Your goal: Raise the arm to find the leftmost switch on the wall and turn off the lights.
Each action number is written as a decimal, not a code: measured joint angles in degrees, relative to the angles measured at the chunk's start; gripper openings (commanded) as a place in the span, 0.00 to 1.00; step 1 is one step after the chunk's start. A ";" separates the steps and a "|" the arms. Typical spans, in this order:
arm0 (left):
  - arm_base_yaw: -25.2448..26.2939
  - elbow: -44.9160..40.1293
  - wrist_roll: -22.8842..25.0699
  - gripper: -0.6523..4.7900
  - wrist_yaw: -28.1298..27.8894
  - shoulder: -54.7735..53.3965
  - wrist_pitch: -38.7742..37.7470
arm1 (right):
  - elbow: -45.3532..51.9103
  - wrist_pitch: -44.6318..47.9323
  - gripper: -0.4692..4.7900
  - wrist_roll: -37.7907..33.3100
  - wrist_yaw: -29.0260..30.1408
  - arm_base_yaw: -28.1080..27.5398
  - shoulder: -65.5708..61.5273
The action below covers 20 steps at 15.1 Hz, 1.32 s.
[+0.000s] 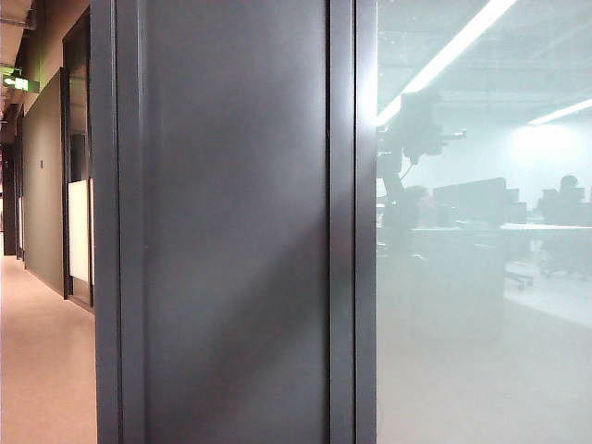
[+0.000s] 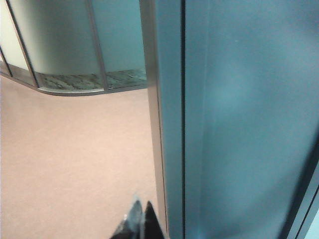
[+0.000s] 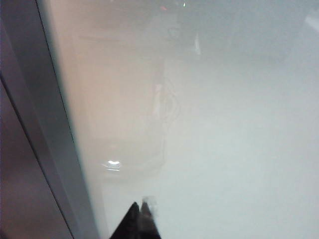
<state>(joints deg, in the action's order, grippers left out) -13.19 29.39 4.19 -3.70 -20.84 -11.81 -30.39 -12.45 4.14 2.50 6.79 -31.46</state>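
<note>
1. Left gripper (image 2: 139, 215): fingers narrow, tips together, holding nothing, above the pink floor (image 2: 75, 159), just beside the grey metal post (image 2: 172, 124).
2. Right gripper (image 3: 139, 213): fingers narrow, empty, close to the frosted glass (image 3: 224, 149).
3. The arm (image 1: 405, 157): dark hazy reflection in this glass, right of the post, upright.

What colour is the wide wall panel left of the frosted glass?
Dark grey, matte, with a faint sheen. The panel shows best in the exterior view, beside the glass.
</note>
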 measured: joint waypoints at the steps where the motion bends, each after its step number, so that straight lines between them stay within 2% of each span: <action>1: 0.00 0.00 0.00 0.11 0.00 0.00 0.00 | 0.00 0.00 0.09 0.02 0.00 0.00 0.00; 4: 0.07 0.02 0.31 0.11 -0.09 0.15 -0.39 | 0.00 0.00 0.09 0.02 -0.13 -0.02 0.00; 6: 4.26 0.00 1.14 0.11 0.09 2.21 -2.67 | 0.00 -0.07 0.09 0.02 -0.15 0.00 0.00; 8: 9.97 -0.81 -1.97 0.11 1.01 5.05 -3.89 | 0.00 -0.09 0.09 0.02 -0.15 0.00 0.00; 11: 15.41 -10.14 -7.13 0.11 1.22 11.74 -0.92 | 0.00 -0.11 0.09 0.02 0.09 0.00 0.00; 14: 15.89 -17.77 -12.85 0.11 1.38 16.24 3.67 | 0.00 -0.11 0.09 0.02 0.09 0.00 0.00; 18: 15.87 -25.64 -16.11 0.11 1.38 17.53 13.42 | 0.00 -0.11 0.09 0.02 0.09 0.00 0.00; 20: 15.87 -26.49 -16.72 0.11 1.38 17.59 15.78 | 0.00 -0.11 0.09 0.02 0.09 0.00 0.00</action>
<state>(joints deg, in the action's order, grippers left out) 2.68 2.90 -12.53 -2.33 -3.25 3.97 -30.39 -12.56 4.16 2.59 6.79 -31.46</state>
